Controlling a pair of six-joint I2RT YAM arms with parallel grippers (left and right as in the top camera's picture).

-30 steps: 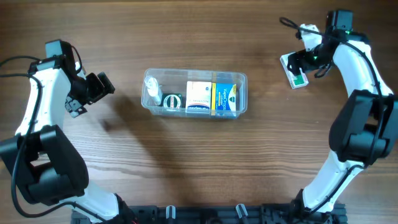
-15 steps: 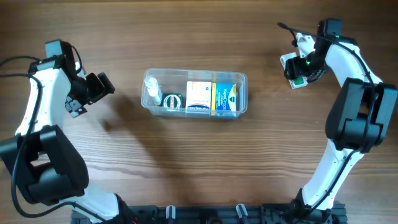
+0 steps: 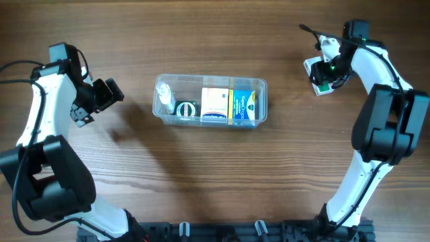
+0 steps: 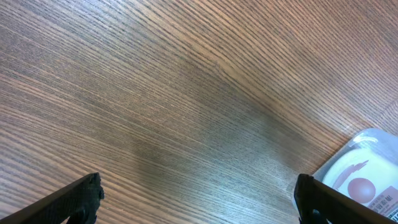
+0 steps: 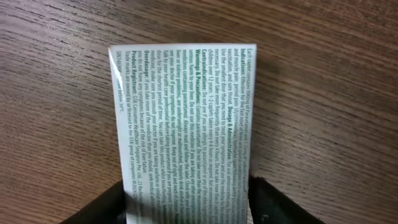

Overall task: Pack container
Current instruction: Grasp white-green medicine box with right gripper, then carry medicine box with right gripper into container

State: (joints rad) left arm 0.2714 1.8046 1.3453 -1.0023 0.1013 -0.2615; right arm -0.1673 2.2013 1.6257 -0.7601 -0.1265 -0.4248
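The clear plastic container (image 3: 262,86) stands in the middle of the table. It holds a small clear bottle (image 3: 164,98), a round dark green item (image 3: 186,109), a white and orange box (image 3: 215,104) and a blue and yellow box (image 3: 243,106). My right gripper (image 3: 323,72) is at the far right, down on a white box with green print (image 3: 322,85) that lies flat on the table. In the right wrist view the box (image 5: 186,124) sits between both fingers (image 5: 186,208), which touch its sides. My left gripper (image 3: 102,95) is open and empty left of the container (image 4: 373,165).
Bare wooden tabletop surrounds the container on all sides. In the left wrist view the open fingers (image 4: 202,205) hang over bare wood, with the container's corner at the lower right.
My right wrist has swung in and settled over the white box, then stayed still. The left arm and the container's contents have not moved.
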